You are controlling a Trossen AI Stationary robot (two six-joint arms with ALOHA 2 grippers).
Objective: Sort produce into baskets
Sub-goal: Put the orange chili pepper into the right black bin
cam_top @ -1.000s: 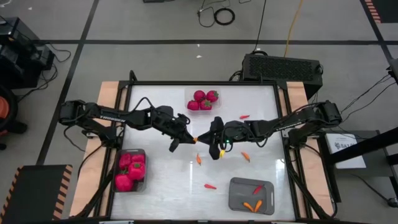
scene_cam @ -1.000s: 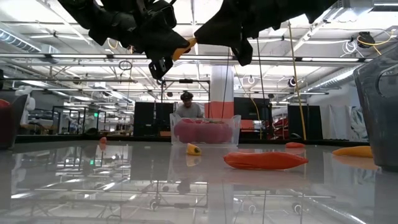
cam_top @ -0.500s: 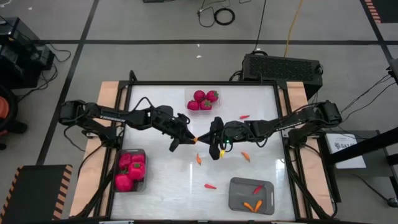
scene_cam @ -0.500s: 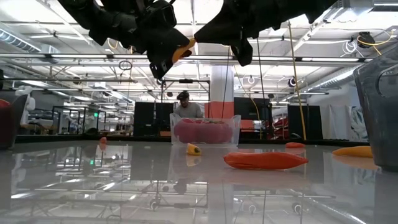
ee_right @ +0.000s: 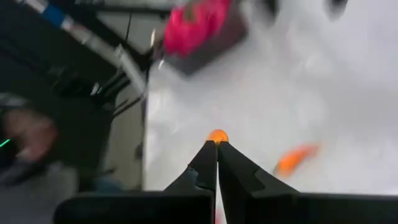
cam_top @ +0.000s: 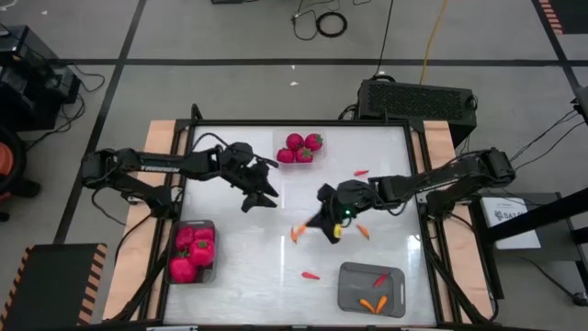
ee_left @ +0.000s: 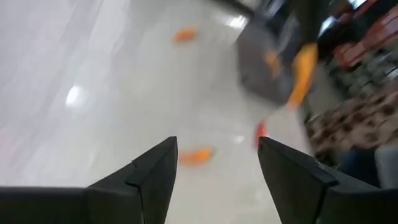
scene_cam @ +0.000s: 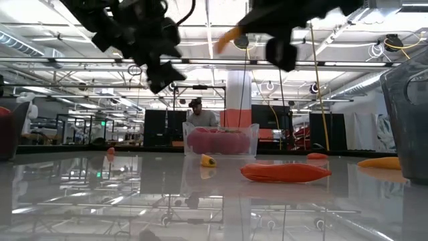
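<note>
Magenta produce [cam_top: 191, 253] fills the left grey bin [cam_top: 192, 226]; orange pieces [cam_top: 372, 304] lie in the right bin [cam_top: 349, 274].

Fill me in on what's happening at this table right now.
Two arms are sorting toy produce into baskets. The right gripper, over the table's middle, has its jaws shut on a small orange piece. The left gripper hangs open and empty near the clear tray of round red pieces. Orange and red bits lie loose on the table; a few are in the right grey bin.

Right gripper [ee_right: 217, 149] pinches an orange piece [ee_right: 217, 135] — fingers closed tight.
</note>
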